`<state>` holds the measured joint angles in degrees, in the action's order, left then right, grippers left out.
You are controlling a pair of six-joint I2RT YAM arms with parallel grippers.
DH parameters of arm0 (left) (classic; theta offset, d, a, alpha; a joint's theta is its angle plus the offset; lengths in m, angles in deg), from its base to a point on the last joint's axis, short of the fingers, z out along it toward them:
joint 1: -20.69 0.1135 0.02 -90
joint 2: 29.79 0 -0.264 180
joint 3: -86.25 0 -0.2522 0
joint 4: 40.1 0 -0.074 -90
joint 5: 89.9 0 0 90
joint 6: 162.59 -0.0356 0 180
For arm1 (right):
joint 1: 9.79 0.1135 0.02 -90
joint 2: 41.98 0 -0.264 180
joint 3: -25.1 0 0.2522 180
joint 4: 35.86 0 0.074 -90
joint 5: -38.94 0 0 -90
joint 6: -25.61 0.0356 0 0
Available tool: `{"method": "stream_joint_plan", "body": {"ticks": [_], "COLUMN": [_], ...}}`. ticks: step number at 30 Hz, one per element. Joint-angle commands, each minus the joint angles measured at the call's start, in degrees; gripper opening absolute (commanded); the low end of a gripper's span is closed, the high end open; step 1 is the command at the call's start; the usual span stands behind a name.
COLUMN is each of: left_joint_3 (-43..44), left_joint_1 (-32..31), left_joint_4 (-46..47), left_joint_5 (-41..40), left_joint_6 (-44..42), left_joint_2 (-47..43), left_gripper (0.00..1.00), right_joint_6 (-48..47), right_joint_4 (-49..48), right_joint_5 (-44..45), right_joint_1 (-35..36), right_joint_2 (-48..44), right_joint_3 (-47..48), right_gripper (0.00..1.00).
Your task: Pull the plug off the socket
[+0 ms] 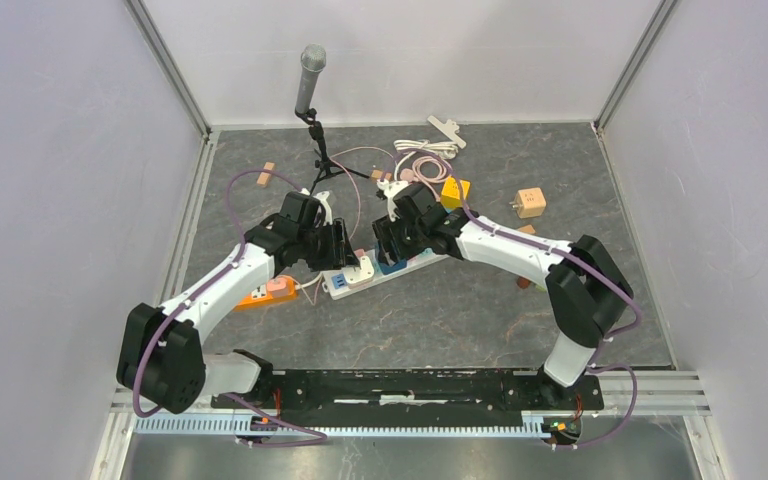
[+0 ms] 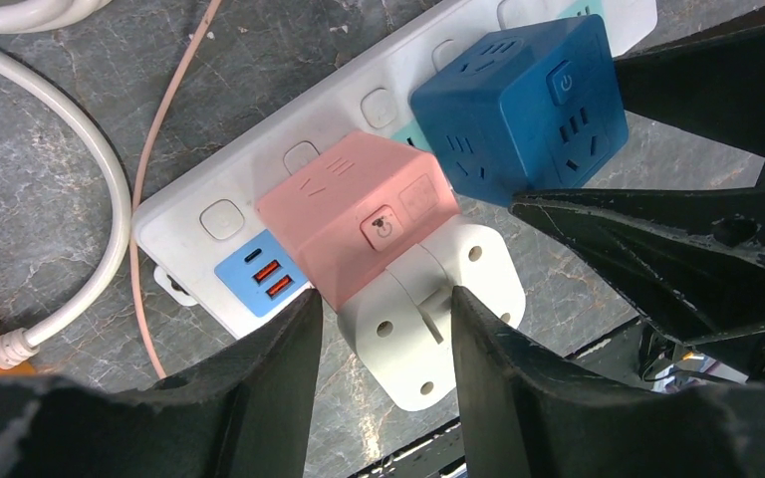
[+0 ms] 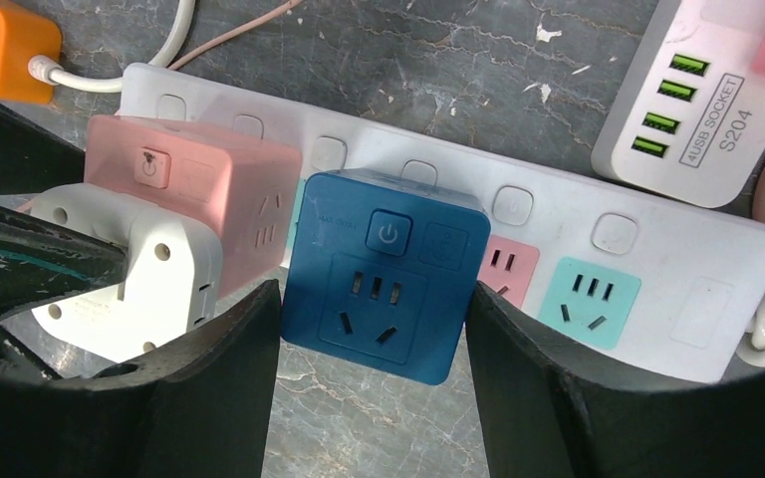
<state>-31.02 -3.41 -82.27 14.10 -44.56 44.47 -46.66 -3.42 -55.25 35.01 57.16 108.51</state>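
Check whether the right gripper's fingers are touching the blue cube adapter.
Touching. In the right wrist view, the right gripper has both fingers flush against opposite sides of the blue cube adapter, no gap at either edge.

Both arms are based at the near edge of the table [image 1: 440, 320] and reach in toward its middle, elbows splayed outward. The left arm [image 1: 225, 280] runs forward and right, the right arm [image 1: 520, 250] forward and left. Both wrists are pitched down, with the grippers just beside each other and tips nearly meeting.

Right gripper [image 3: 372, 291]: jaws partly apart, fingers [image 3: 219, 388] flush against both sides of the blue cube adapter [image 3: 383, 274], clamped on it.

Left gripper [image 2: 385, 309]: jaws partly apart, fingers [image 2: 498, 388] bracketing the white adapter [image 2: 428, 339]. One tip overlaps its face; can't confirm grip.
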Motion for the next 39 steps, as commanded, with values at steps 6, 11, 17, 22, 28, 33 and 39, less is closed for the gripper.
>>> {"method": "stream_joint_plan", "body": {"ticks": [6,11,17,22,28,33,39], "left_joint_3": [-3.1,-3.0,-2.9,-3.0,-3.1,-3.1,-3.0], "left_joint_1": [0.4,0.4,0.5,0.4,0.4,0.4,0.4], "left_joint_4": [-9.7,-10.0,-10.0,-10.0,-9.9,-10.0,-10.0], "left_joint_5": [-7.2,-7.7,-8.3,-8.6,-9.6,-9.8,-10.7], "left_joint_6": [-4.2,-3.9,-3.5,-3.4,-3.1,-3.0,-2.8], "left_joint_2": [3.9,3.9,3.7,3.8,3.6,3.6,3.8], "left_gripper": [0.54,0.53,0.52,0.51,0.51,0.5,0.5], "right_joint_6": [-6.0,-0.9,-4.7,-6.1,-2.3,-0.3,0.6], "right_joint_4": [0.6,-6.2,-3.3,-1.4,-5.7,-7.0,-8.3], "right_joint_5": [11.1,-1.9,3.7,8.3,1.7,-0.7,-2.3], "right_joint_1": [2.8,-2.8,1.8,2.8,-1.2,-3.5,-7.3], "right_joint_2": [-1.0,-4.2,-2.4,-2.3,-6.6,-9.0,-12.5], "right_joint_3": [8.1,2.4,4.4,6.8,4.1,3.0,3.5], "right_gripper": [0.0,0.0,0.0,0.0,0.0,0.0,0.0]}}
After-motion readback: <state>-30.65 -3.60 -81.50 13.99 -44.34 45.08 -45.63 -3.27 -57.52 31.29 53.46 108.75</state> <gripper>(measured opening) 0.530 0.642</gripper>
